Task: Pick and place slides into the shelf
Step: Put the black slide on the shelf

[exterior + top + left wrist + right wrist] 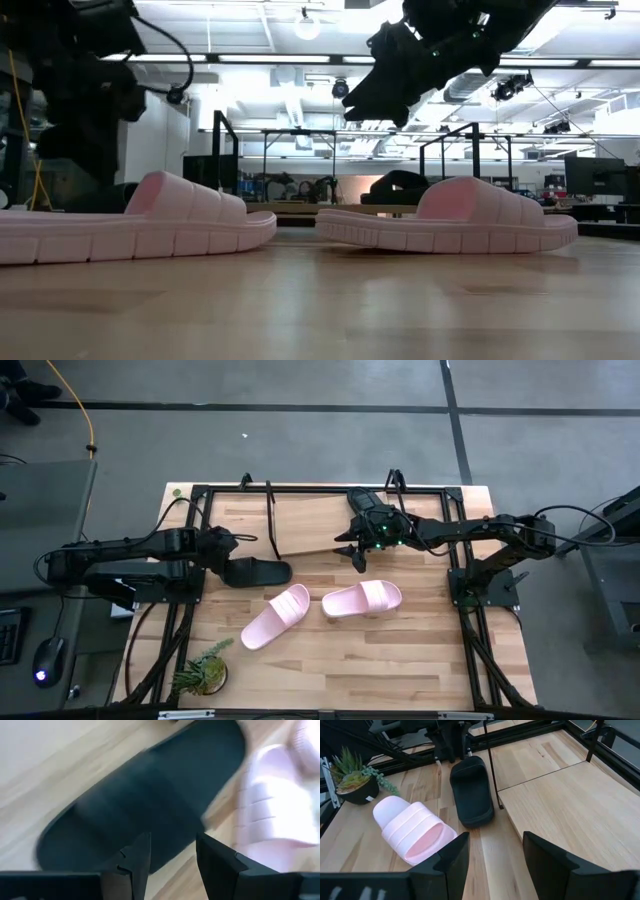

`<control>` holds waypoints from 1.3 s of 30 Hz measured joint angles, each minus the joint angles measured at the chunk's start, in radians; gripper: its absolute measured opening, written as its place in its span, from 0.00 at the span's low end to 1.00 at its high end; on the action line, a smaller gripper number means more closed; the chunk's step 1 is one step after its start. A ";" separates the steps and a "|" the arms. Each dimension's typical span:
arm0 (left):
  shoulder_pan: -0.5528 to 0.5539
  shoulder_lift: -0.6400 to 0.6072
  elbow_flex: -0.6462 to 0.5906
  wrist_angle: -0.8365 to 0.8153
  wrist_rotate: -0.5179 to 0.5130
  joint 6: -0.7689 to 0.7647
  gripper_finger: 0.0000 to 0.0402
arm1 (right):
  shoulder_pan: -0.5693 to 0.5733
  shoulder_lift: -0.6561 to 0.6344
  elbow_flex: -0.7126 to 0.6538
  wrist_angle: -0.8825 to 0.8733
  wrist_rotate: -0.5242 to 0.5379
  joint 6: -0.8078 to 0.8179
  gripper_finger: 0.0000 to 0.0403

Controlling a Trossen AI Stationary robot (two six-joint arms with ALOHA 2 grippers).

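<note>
One black slide [258,572] lies sole down on the table, just left of the shelf's [310,525] left end hoop; it also shows in the right wrist view [471,792]. My left gripper [230,558] is open over the end of this slide nearest the table's left edge, its fingers [137,857] short of the slide [145,800]. Two pale pink slides [275,617] [362,598] lie sole down nearer the front. My right gripper [358,552] is open and empty above the shelf board's [570,795] near edge. A dark rounded shape [400,185] sits on the board in the low view; I cannot tell whether it is the second black slide.
A small potted plant [205,672] stands near the table's front left corner. The black frame [200,490] runs around the table's edges. Bare wood lies in front of the pink slides and on the shelf board's left part.
</note>
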 joint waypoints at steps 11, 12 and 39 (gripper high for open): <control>0.000 0.000 0.000 -0.072 -0.026 -0.046 0.36 | 0.000 0.000 0.000 -0.002 -0.001 0.001 0.44; 0.000 0.000 0.000 -0.072 -0.029 -0.046 0.36 | 0.000 0.000 0.000 -0.002 -0.001 0.001 0.44; 0.001 -0.002 -0.148 0.068 -0.012 -0.122 0.36 | 0.000 0.000 0.000 -0.002 -0.001 0.001 0.44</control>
